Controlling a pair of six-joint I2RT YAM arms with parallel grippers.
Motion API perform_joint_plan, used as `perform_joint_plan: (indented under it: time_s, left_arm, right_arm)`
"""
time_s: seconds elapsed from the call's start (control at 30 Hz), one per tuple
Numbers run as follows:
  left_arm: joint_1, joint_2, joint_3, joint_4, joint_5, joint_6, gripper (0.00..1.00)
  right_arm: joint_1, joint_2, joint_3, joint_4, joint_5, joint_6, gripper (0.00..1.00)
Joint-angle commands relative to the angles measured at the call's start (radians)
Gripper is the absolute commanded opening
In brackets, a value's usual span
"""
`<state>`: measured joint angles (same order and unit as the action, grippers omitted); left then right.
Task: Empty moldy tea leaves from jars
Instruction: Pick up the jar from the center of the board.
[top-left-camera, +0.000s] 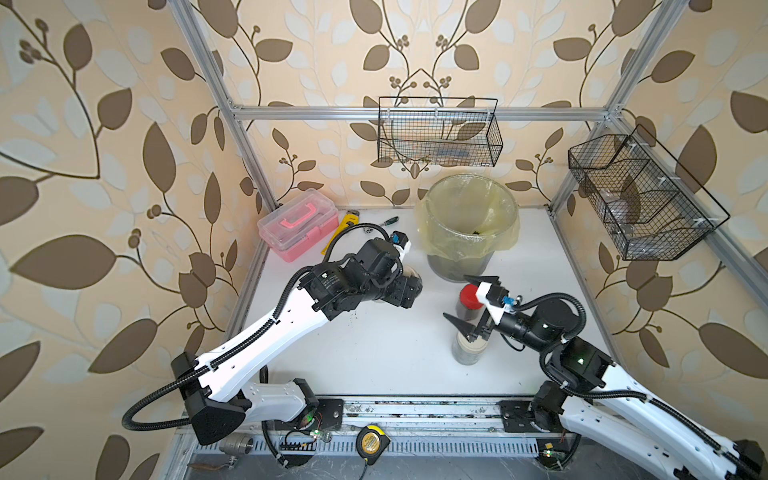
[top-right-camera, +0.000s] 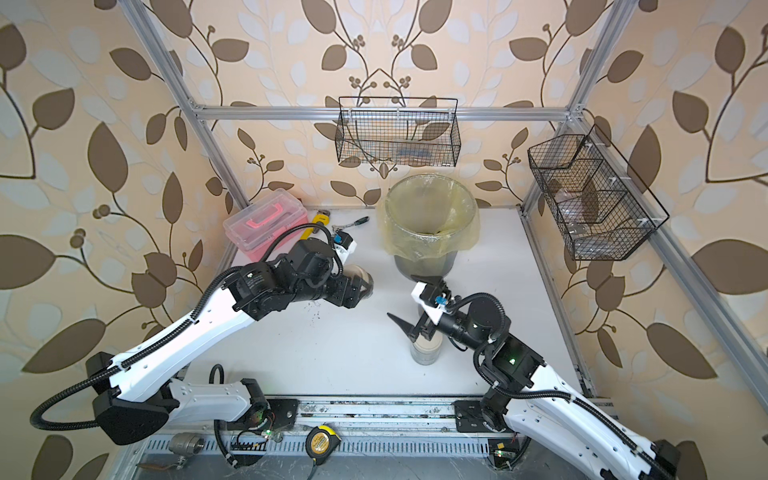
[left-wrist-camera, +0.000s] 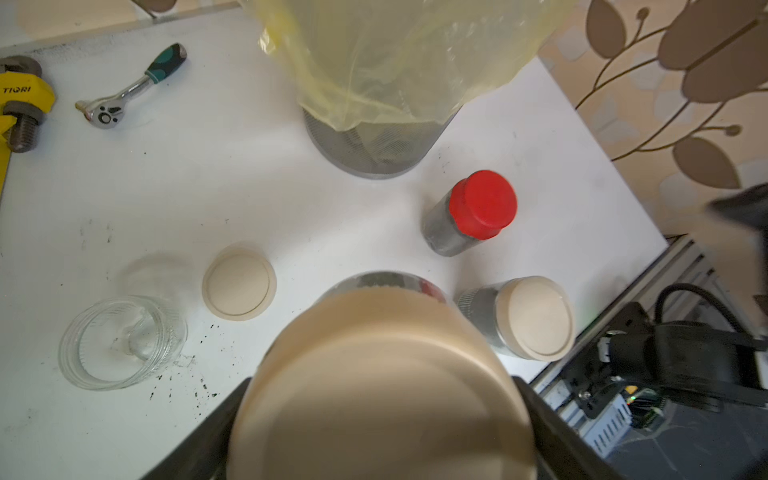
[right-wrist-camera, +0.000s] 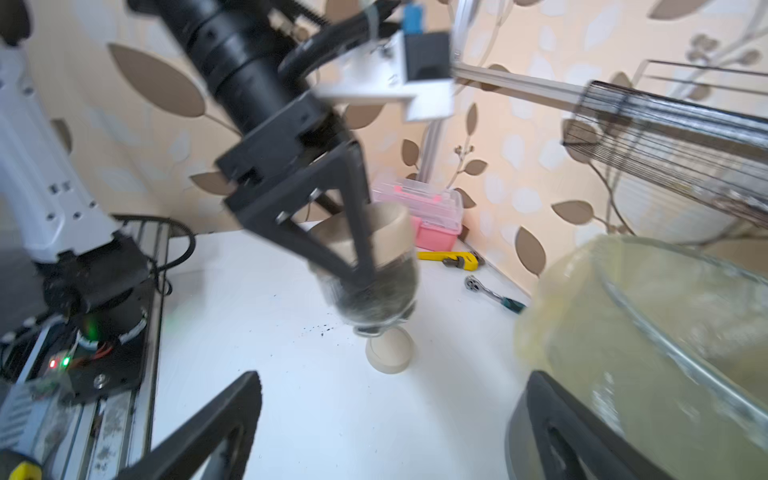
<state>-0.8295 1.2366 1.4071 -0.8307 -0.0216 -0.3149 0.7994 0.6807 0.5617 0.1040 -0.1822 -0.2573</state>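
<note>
My left gripper (left-wrist-camera: 382, 415) is shut on a glass jar with a beige lid (left-wrist-camera: 380, 374), held above the table left of the bin. Dark moldy tea leaves (right-wrist-camera: 374, 299) fill that jar. My right gripper (top-left-camera: 455, 296) stands wide open with nothing between its fingers, up over a red-lidded jar (left-wrist-camera: 478, 208). A second beige-lidded jar (top-left-camera: 469, 349) stands just in front of it. An empty open jar (left-wrist-camera: 120, 343) and a loose beige lid (left-wrist-camera: 239, 286) sit on the table, with leaf specks (left-wrist-camera: 187, 382) scattered beside them.
The grey bin with a yellowish liner (top-left-camera: 469, 224) stands at the back middle. A pink toolbox (top-left-camera: 297, 224), yellow wrench (left-wrist-camera: 20, 104) and ratchet (left-wrist-camera: 133, 85) lie at the back left. Wire baskets (top-left-camera: 440, 133) (top-left-camera: 640, 199) hang on the frame.
</note>
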Motion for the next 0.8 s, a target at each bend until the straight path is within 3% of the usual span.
perform_joint_plan:
  time_s: [0.0, 0.1, 0.23, 0.4, 0.77]
  left_arm:
    - [0.003, -0.051, 0.075, -0.036, 0.089, -0.031, 0.52]
    - [0.003, -0.053, 0.117, -0.052, 0.132, -0.037, 0.52]
    - [0.003, -0.043, 0.133, -0.061, 0.147, -0.044, 0.52]
    - [0.005, -0.049, 0.109, 0.030, 0.219, -0.062, 0.51]
    - [0.012, -0.020, 0.118, 0.096, 0.319, -0.129, 0.51]
  right_arm:
    - [0.037, 0.071, -0.041, 0.220, -0.036, -0.186, 1.00]
    - [0.026, 0.166, -0.083, 0.420, -0.051, -0.138, 1.00]
    - [-0.007, 0.270, -0.084, 0.590, -0.159, -0.070, 1.00]
    - [0.014, 0.351, -0.076, 0.748, -0.141, -0.033, 1.00]
    - [0.005, 0.441, -0.013, 0.861, -0.185, 0.123, 0.91]
